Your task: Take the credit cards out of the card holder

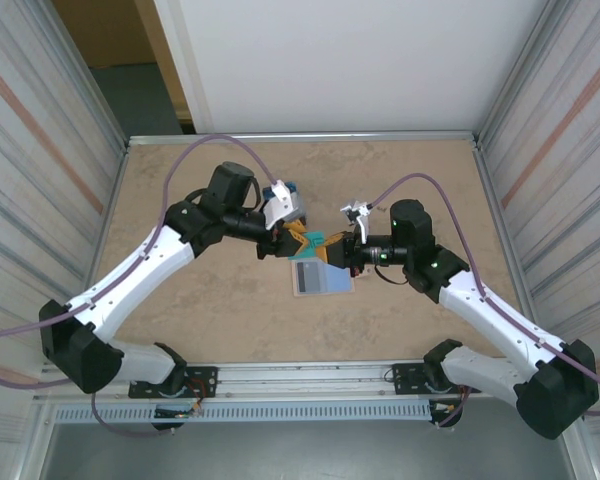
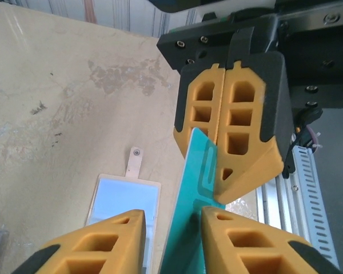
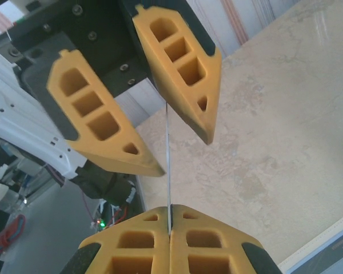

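Left jaws, nearest to us, stand apart w/ one finger each side of teal card (image 2: 191,194). Right jaws pinch its far end & hold it on edge in air, we think for hand-over. Holder (image 2: 126,197) lies flat on table (image 2: 46,114) below.

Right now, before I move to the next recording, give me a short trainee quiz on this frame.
1. True or false: the right gripper is shut on the teal card.
2. Where is the card holder? A) lying open on the table B) held up in the air C) folded shut on a shelf
3. What colour is the card holder's lining?
Key: 1 true; 2 A; 3 pale blue.
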`<act>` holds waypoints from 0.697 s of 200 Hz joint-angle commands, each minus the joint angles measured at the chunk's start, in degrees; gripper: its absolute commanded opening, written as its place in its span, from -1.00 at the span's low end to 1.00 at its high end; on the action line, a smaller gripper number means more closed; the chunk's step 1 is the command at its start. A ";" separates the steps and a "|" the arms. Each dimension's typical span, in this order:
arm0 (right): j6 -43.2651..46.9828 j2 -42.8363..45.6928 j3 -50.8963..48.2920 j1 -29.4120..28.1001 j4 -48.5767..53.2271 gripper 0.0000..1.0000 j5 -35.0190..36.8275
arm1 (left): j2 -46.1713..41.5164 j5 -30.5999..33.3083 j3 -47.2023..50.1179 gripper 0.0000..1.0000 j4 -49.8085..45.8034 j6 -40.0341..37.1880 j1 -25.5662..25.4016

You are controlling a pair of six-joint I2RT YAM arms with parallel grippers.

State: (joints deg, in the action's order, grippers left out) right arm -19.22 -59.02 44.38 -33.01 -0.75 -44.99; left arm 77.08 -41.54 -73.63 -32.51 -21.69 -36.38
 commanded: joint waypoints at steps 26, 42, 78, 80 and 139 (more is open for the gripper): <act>1.38 0.51 2.16 -0.40 0.70 -0.91 0.59 | 1.01 2.58 -1.50 -1.00 -1.08 -5.17 -0.36; 1.38 0.93 2.20 -0.30 2.17 -0.56 4.47 | 1.11 6.27 -0.87 -1.00 0.24 -5.33 -0.36; 1.31 1.94 3.26 0.84 7.93 0.04 15.64 | 2.42 18.88 0.76 -1.00 4.41 -7.96 0.14; 1.23 1.91 3.26 0.91 8.06 0.06 16.39 | 2.58 19.37 0.76 -1.00 4.46 -8.22 0.27; -2.60 3.98 3.91 1.75 13.07 0.98 32.51 | 14.25 26.16 -3.19 -1.00 9.21 -15.42 4.25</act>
State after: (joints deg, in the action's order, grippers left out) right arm -19.77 -56.01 45.98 -31.75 8.99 -21.47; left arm 87.24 -19.57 -73.76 -26.06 -32.53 -33.69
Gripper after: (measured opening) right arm 0.986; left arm 0.067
